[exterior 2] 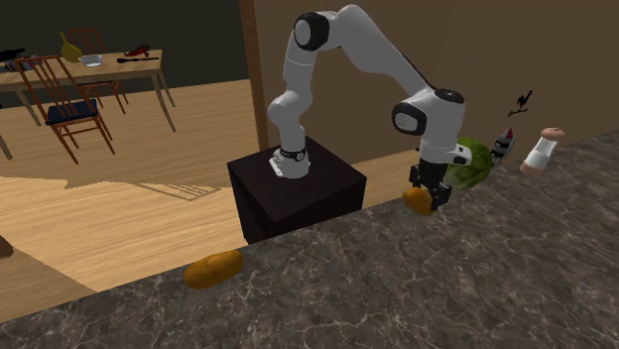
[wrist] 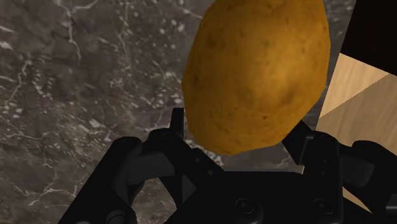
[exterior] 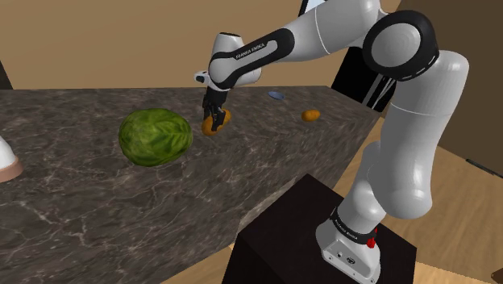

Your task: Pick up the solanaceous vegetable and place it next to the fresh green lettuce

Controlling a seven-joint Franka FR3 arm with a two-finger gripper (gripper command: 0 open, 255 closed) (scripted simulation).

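1. State: gripper (exterior: 214, 113) clenched on the potato (exterior: 216, 122) at the centre of the shoulder view; potato just right of the lettuce head (exterior: 155, 137), small gap between, no contact seen.
2. Grip: in the wrist view, fingers (wrist: 175, 137) clasped on the lower end of the potato only, bulk of it beyond the tips.
3. Slip hazard: rounded, tapering body with little contact area; likely to squeeze out or twist under sideways motion; move slowly.
4. Height: not possible to tell whether the potato rests on the marble counter (exterior: 121, 210) or hangs just above it; confirm contact before release, otherwise drop and bounce probable.
5. Roll hazard: ovoid shape on a smooth, hard top; likely to roll away from the lettuce once freed.
6. Collision hazard: lettuce close on the left in the shoulder view; avoid further leftward travel, since a nudge may displace the round head.
7. Identification hazard: second potato (exterior: 311, 115) at upper right of the shoulder view; disregard.
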